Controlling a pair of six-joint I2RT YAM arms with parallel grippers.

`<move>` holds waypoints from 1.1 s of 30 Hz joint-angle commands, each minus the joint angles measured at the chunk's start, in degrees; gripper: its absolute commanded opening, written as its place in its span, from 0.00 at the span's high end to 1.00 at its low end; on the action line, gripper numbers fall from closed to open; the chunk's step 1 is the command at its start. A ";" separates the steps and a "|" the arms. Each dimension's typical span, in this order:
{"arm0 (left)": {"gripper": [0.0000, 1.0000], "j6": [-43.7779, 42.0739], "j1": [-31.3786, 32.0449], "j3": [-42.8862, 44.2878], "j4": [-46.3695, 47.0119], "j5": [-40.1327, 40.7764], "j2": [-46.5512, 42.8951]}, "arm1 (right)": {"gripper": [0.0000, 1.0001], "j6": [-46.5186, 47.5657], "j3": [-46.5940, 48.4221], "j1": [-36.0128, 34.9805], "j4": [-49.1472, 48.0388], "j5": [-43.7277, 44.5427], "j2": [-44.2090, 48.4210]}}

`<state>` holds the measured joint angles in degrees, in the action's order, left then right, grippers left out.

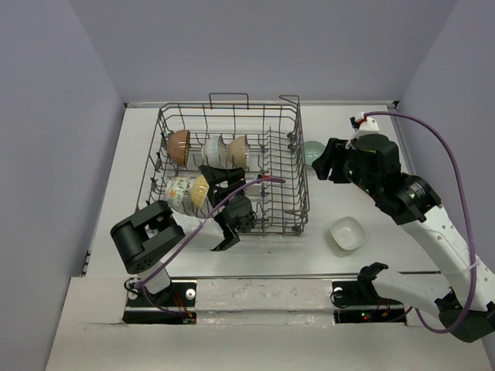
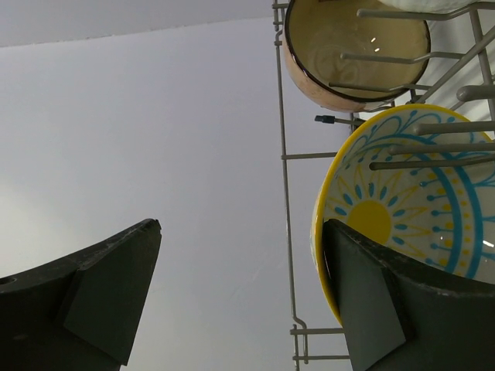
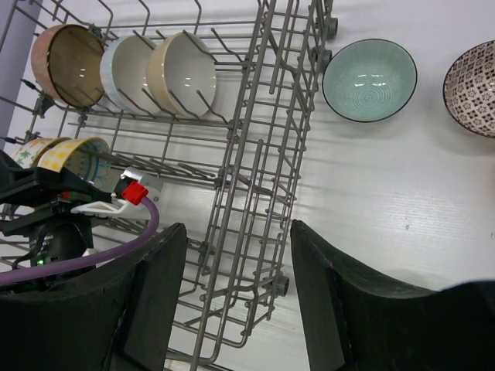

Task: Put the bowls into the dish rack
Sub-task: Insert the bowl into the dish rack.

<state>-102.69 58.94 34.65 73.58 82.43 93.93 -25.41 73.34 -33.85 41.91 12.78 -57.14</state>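
Inside the dish rack [image 1: 288, 197], grey wire with tall grid sides, along its far row, on edge between tines: a brown bowl [image 1: 179, 145], a pale bowl [image 1: 213, 149], a cream bowl [image 1: 238, 149]. In its near-left corner, also on edge: a floral bowl [image 1: 176, 193] and, just beside it, a yellow bowl [image 2: 402, 224] with blue line-work and a yellow sun inside.

Outside, just beside the rack's right wall: a teal bowl [image 3: 370, 79], upright on the bench [image 1: 255, 255], ringed with fine ribs within. Farther right of the rack: a dark-speckled bowl [image 3: 472, 86]. Off the rack's near-right corner: a squarish white bowl [image 1: 346, 233], upright.

Over the rack's near half: the left tool [image 2: 241, 232], spread wide, gripping nothing, one finger in front of the yellow bowl. Above the rack's right wall: the right tool [image 3: 236, 232], partly spread, gripping nothing.
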 commanded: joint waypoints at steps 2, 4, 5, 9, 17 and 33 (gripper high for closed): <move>0.01 -4.80 0.83 1.65 45.86 16.09 -2.35 | 0.38 0.80 2.86 -0.43 -2.27 -0.56 -0.07; 0.01 -4.53 1.44 1.30 45.86 16.09 -1.48 | 0.38 0.80 2.95 -0.43 -2.19 -0.73 -0.07; 0.01 -4.44 1.70 1.21 45.86 16.09 -1.47 | 0.38 0.89 2.86 -0.43 -2.18 -0.65 -0.07; 0.01 -4.36 2.06 1.29 45.86 16.09 0.73 | 0.39 1.06 3.30 -0.43 -1.48 -0.47 0.19; 0.01 -5.06 2.15 1.73 45.86 16.09 -0.15 | 0.33 0.71 8.74 -0.43 5.81 7.70 -0.42; 0.01 -5.41 2.59 2.70 45.77 16.09 2.40 | 0.30 0.18 7.96 -0.43 1.87 3.40 1.50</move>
<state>-104.22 60.66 35.44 74.67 83.64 95.02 -25.28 81.03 -33.85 48.58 18.13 -58.57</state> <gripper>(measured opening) 0.990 0.699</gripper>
